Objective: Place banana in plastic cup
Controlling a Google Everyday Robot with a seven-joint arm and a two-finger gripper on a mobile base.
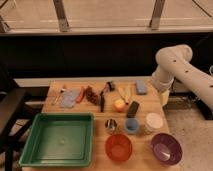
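One banana (124, 93) lies outside the plastic cup (132, 125); end effector (161, 89) beside the table (98, 117), grip unreadable

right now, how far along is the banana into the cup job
Done: nothing yet. The banana lies on the table near its back edge, apart from the plastic cup, which stands in the middle row between the metal cup and the white cup. In hand: nothing visible. The claw hangs by the table's right edge, off to the banana's side. Left: grasp the banana, carry it forward, drop it in the cup.
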